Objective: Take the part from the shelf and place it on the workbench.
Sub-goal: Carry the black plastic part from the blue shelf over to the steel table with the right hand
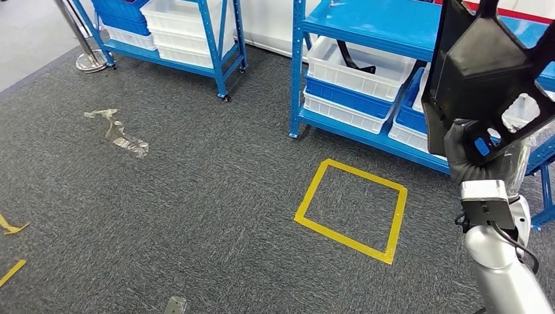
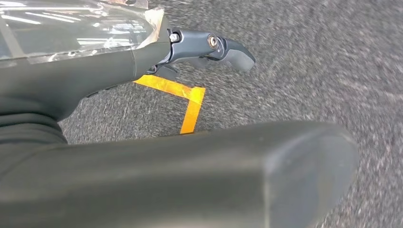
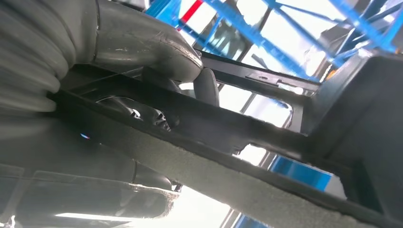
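Gripping the black plastic frame part (image 1: 487, 72) in the right hand (image 1: 472, 149), holding it high, likely clearing the blue shelf (image 1: 366, 26) for carrying; left hand (image 2: 209, 47) hanging empty, fingers apart

The part (image 1: 484, 62) is a black plastic frame with a solid boxy body and open cut-outs along its edges. It is held upright off the floor at the right, before the blue shelf (image 1: 366, 26).

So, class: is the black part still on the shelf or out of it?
Out. The right hand holds the black part up, clear of the blue shelf.
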Tool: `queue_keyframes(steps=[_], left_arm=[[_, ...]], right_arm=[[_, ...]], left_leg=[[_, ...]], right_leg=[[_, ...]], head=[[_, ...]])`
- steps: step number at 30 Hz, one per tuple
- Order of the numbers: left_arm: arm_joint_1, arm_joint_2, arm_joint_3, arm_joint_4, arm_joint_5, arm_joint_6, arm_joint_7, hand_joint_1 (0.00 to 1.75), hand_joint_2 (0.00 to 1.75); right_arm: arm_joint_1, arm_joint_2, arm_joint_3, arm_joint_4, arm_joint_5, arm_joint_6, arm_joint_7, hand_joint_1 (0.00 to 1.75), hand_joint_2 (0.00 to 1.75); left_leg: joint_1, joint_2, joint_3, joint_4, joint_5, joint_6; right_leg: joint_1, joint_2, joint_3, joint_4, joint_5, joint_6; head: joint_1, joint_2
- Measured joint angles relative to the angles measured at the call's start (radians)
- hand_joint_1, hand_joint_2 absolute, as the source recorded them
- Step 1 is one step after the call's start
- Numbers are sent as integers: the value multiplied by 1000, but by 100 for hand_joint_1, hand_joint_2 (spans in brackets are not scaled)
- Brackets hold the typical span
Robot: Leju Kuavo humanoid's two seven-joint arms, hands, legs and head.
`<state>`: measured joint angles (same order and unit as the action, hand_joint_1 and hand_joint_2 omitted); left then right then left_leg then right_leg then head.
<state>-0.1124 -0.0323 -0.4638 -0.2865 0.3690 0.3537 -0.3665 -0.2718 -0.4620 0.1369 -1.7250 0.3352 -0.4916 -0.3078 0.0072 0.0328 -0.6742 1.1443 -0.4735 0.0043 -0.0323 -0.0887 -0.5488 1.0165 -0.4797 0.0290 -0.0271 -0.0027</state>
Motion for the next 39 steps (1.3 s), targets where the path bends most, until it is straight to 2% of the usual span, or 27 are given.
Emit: queue_keyframes(steps=[2, 3, 5, 6, 7, 9, 10, 11, 12, 13, 15, 16, 18, 20, 22, 24, 26, 27, 28, 29, 31, 32, 34, 35, 36, 37, 39], left_arm=[[-1, 0, 3, 0, 1, 1, -3, 0, 0], [-1, -1, 3, 0, 1, 2, -4, 0, 0], [3, 0, 4, 1, 1, 2, -4, 0, 0], [6, 0, 4, 2, 1, 3, -4, 0, 0], [7, 0, 5, 2, 1, 3, -3, 0, 0], [7, -1, 5, 2, 0, 4, -2, 0, 0], [6, -2, 5, 2, -1, 5, -2, 0, 0], [6, -2, 5, 2, -2, 5, 0, 0, 0], [6, -3, 5, 2, -3, 6, 2, 0, 0], [7, -4, 5, 2, -5, 7, 4, 0, 0], [6, -4, 5, 2, -9, 9, 8, 0, 0], [6, -4, 5, 2, -11, 10, 9, 0, 0], [5, -4, 5, 2, -12, 11, 12, 0, 0], [7, -3, 5, 2, -13, 11, 13, 0, 0], [7, -2, 5, 2, -13, 12, 14, 0, 0], [4, -1, 5, 2, -13, 12, 14, 0, 0], [2, -1, 5, 2, -13, 12, 14, 0, 0], [2, -2, 5, 2, -14, 12, 14, 0, 0], [3, -2, 5, 2, -14, 12, 15, 0, 0], [3, -2, 5, 2, -16, 12, 15, 0, 0], [1, -2, 4, 2, -21, 12, 18, 0, 0], [-1, -1, 4, 2, -23, 12, 20, 0, 0], [-7, 0, 4, 2, -26, 12, 27, 0, 0], [-8, 1, 4, 2, -27, 12, 31, 0, 0], [-8, 2, 4, 2, -27, 12, 34, 0, 0], [-9, 3, 4, 2, -27, 12, 36, 0, 0], [-14, 6, 4, 2, -25, 13, 38, 0, 0]], right_arm=[[-12, 2, 7, 3, 9, 1, 7, 175, 175], [-15, 4, 10, 3, 15, 1, 11, 175, 175], [-17, 8, 15, 3, 24, 0, 18, 175, 175], [-16, 10, 18, 3, 26, 0, 20, 175, 175], [-15, 11, 20, 3, 28, -1, 20, 175, 175], [-10, 11, 21, 4, 28, -3, 21, 175, 175], [-6, 11, 21, 4, 28, -4, 21, 175, 175], [-2, 11, 21, 4, 28, -4, 22, 175, 175], [3, 11, 21, 5, 28, -5, 22, 175, 175], [7, 11, 20, 5, 28, -5, 23, 175, 175], [11, 10, 15, 5, 28, -6, 23, 175, 175], [12, 9, 13, 5, 28, -6, 23, 175, 175], [12, 6, 9, 4, 28, -6, 23, 175, 175], [13, 4, 9, 4, 28, -7, 24, 175, 175], [13, 4, 8, 4, 28, -7, 24, 175, 175], [13, 3, 8, 3, 28, -8, 24, 175, 175], [14, 3, 7, 3, 28, -9, 24, 175, 175], [14, 3, 7, 3, 28, -9, 24, 175, 175], [15, 3, 7, 3, 28, -9, 24, 175, 175], [15, 3, 7, 3, 27, -9, 25, 175, 175], [15, 2, 4, 2, 27, -10, 27, 175, 175], [15, 1, 2, 1, 27, -10, 27, 175, 175], [12, -1, -2, 1, 27, -12, 28, 175, 175], [8, 0, -2, 1, 28, -12, 28, 175, 175], [5, 2, -2, 1, 30, -12, 28, 175, 175], [1, 4, -2, 2, 32, -12, 28, 175, 175], [-7, 8, -1, 4, 35, -12, 28, 175, 175]], left_leg=[[-4, 34, 56, -104, 29, 5], [-8, 37, 62, -120, 30, 10], [-13, 11, 60, -125, 34, 23], [-13, -2, 62, -130, 38, 32], [-12, -13, 64, -135, 43, 41], [-12, -36, 67, -141, 49, 53], [-13, -49, 66, -140, 50, 57], [-15, -64, 66, -140, 50, 58], [-16, -80, 65, -140, 50, 59], [-18, -95, 66, -139, 50, 59], [-18, -125, 66, -135, 50, 58], [-20, -138, 65, -133, 48, 56], [-22, -158, 59, -129, 48, 48], [-22, -171, 52, -130, 51, 39], [-23, -136, 38, -106, 36, 28], [-21, -73, -12, -8, -18, 17], [-11, -49, -83, 124, -71, 7], [-6, -47, -104, 159, -76, 3], [-1, -43, -107, 157, -63, -1], [4, -35, -89, 115, -34, -3], [5, 5, -16, -22, 27, -5], [3, 21, 12, -74, 44, -3], [-6, 27, 31, -112, 49, 5], [-9, 12, 30, -114, 50, 13], [-11, -1, 31, -118, 52, 21], [-10, -13, 33, -122, 54, 29], [-7, -35, 38, -128, 59, 42]], right_leg=[[7, -18, 3, 0, -4, 9], [9, -28, 5, -2, -6, 16], [11, -48, 10, -6, -8, 30], [9, -39, 9, -1, -13, 35], [8, -17, 0, 20, -26, 36], [4, 50, -48, 124, -77, 29], [5, 72, -84, 195, -104, 25], [6, 82, -115, 253, -121, 24], [7, 86, -133, 280, -123, 28], [7, 88, -132, 265, -109, 35], [4, 106, -79, 135, -47, 51], [5, 122, -51, 69, -19, 54], [6, 142, -21, 2, 7, 45], [7, 126, -18, 0, 11, 31], [3, 107, -15, -4, 13, 18], [2, 85, -10, -6, 11, 3], [5, 59, -7, -6, 8, -6], [6, 47, -6, -6, 6, -7], [5, 35, -4, -6, 4, -6], [4, 23, -1, -5, 1, -4], [6, 1, 7, -5, -7, 5], [9, -9, 11, -5, -12, 11], [17, -29, 17, -6, -20, 25], [18, -40, 21, -8, -21, 31], [15, -40, 23, -6, -25, 36], [12, -23, 19, 6, -34, 39], [7, 36, -19, 84, -72, 35]], head=[[2, 0], [3, 0], [6, 0], [6, 0], [8, 0], [15, 0], [18, 0], [19, 0], [19, 0], [19, 0], [19, 0], [20, 0], [19, 0], [18, 0], [16, 0], [12, 0], [10, 0], [10, 0], [10, 0], [9, 0], [9, 0], [9, 0], [12, 0], [13, 0], [14, 0], [16, 0], [21, 0]])
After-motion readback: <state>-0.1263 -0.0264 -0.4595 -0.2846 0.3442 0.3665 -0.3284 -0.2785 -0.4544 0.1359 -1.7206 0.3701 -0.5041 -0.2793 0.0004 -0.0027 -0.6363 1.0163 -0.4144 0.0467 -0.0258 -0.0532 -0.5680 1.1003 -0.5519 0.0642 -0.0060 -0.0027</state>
